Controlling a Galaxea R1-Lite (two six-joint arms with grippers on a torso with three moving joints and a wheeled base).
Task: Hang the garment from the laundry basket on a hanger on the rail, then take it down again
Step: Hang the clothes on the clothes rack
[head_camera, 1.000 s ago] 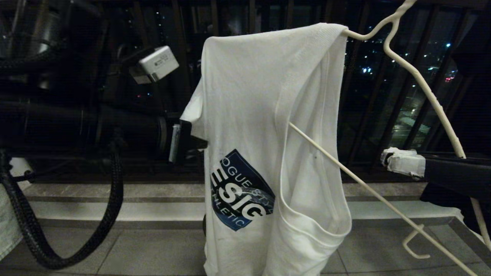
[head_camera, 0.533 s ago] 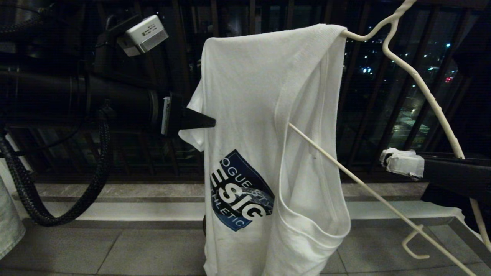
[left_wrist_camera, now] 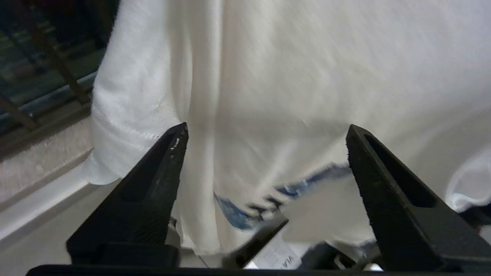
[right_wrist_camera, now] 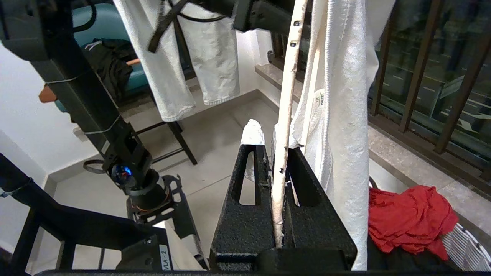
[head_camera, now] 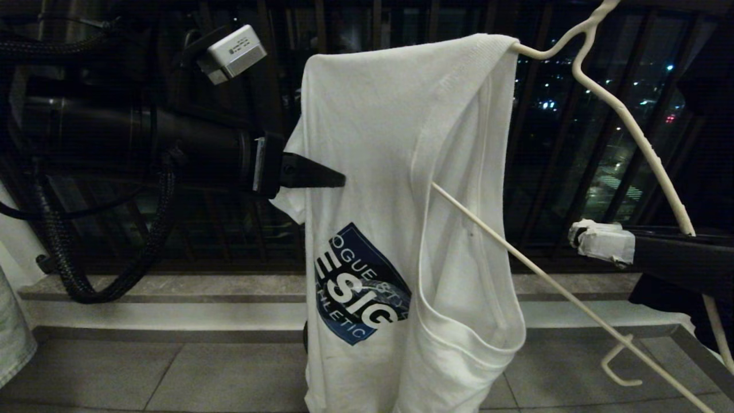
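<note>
Two grippers flank the garment (head_camera: pixel 395 189), a white T-shirt draped lopsidedly over one arm of the hanger (head_camera: pixel 625 132), with the shirt as the landmark between them. To its left, the left gripper (head_camera: pixel 338 179) reaches in level at the shirt's near edge, just above the blue chest print (head_camera: pixel 361 287) and beside the short sleeve (head_camera: pixel 289 201). In the left wrist view its jaws stand spread wide with nothing between them, the cloth (left_wrist_camera: pixel 291 76) hanging straight ahead of the tips and the print showing low between them; whether a tip already brushes the fabric cannot be told. The shirt's long axis runs top to bottom, across the line of the jaws' approach, so a closing pinch would, in all likelihood, take a vertical fold of the body near the sleeve seam. The left arm is clearly the nearer one for that. To the shirt's right, the hanger's lower bar (head_camera: pixel 545 275) slants down out of the neck opening, and the right gripper (right_wrist_camera: pixel 279 168) has its jaws pressed together on the hanger's thin wire, holding hanger and shirt up. The rail is not in view. Below the shirt, red clothing (right_wrist_camera: pixel 406 218) lies heaped beside a woven rim, probably the laundry basket (right_wrist_camera: pixel 466 241).
</note>
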